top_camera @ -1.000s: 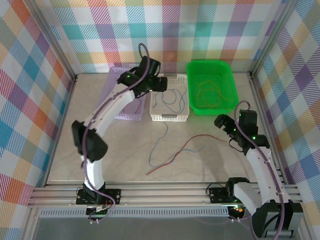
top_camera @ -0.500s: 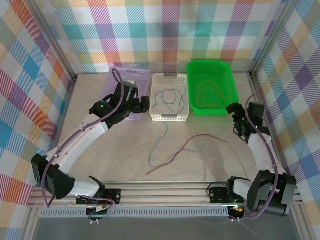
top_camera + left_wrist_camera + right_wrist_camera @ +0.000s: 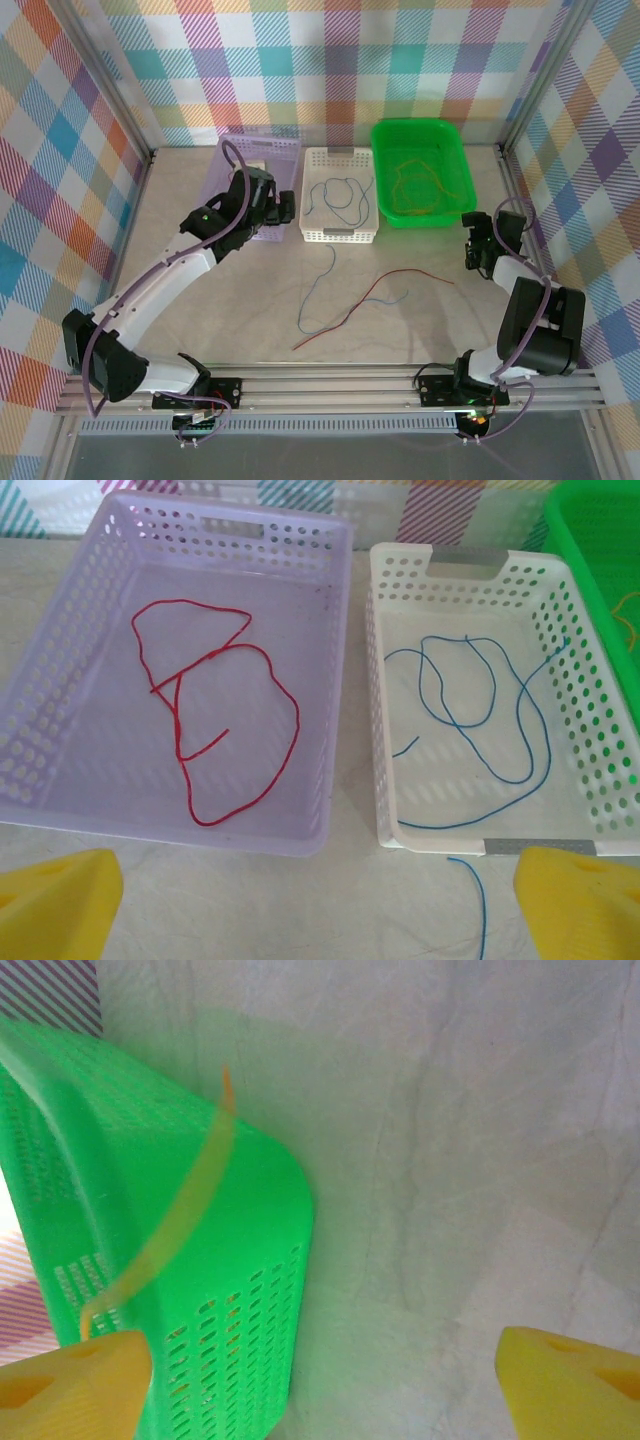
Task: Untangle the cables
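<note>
Yellow fingers of the left gripper stand spread wide with nothing between them, poised at the near edge of a purple basket and a white basket set side by side on the pale stone-patterned table. One red cable lies looped on the purple basket's floor, and one blue cable curls inside the white one. At right, the right gripper also has its fingers wide apart, facing the outer corner of a green basket. A blurred orange strand slants across that wall down toward one finger, and whether it touches cannot be told. From above, a yellow-orange cable rests in the green basket. A loose blue cable and a loose red cable lie crossed on the table between the arms, well apart from both grippers.
</note>
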